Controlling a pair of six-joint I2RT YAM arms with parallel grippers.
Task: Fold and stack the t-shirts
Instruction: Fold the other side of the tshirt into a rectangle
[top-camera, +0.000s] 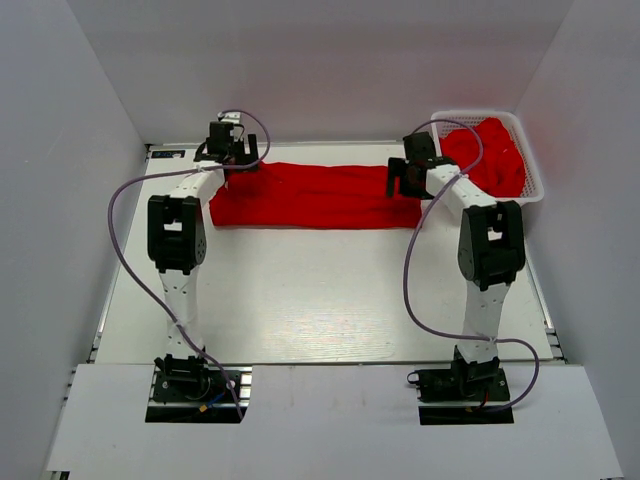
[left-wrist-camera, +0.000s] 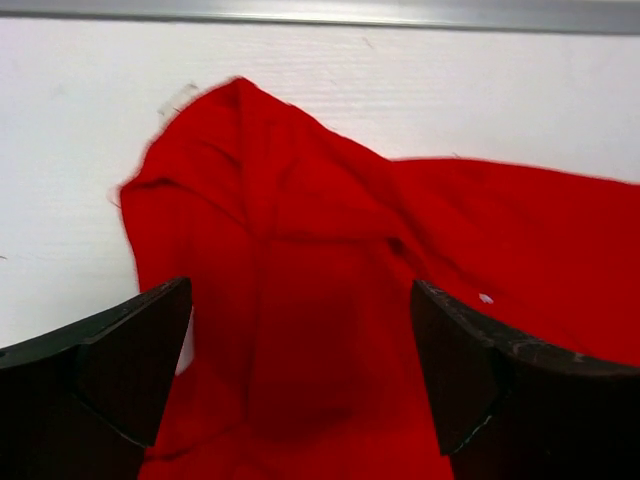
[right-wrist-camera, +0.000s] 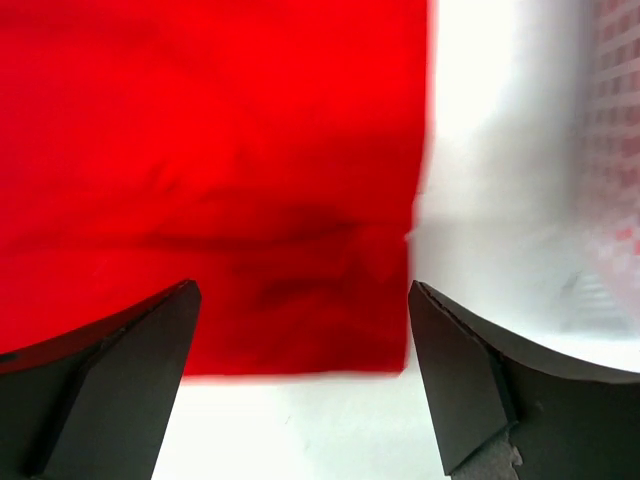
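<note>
One red t-shirt (top-camera: 315, 195) lies folded into a long flat band across the far part of the table. My left gripper (top-camera: 232, 150) is open above its left end, where a sleeve corner (left-wrist-camera: 235, 130) points toward the far edge; its jaws stand wide with only red cloth (left-wrist-camera: 300, 330) below. My right gripper (top-camera: 408, 175) is open above the band's right end, over its square corner (right-wrist-camera: 330, 300), and holds nothing. More red t-shirts (top-camera: 488, 152) lie bunched in the white basket.
The white mesh basket (top-camera: 535, 185) stands at the far right corner, its wall blurred in the right wrist view (right-wrist-camera: 610, 170). A metal rail (left-wrist-camera: 320, 12) runs along the table's far edge. White walls close in both sides.
</note>
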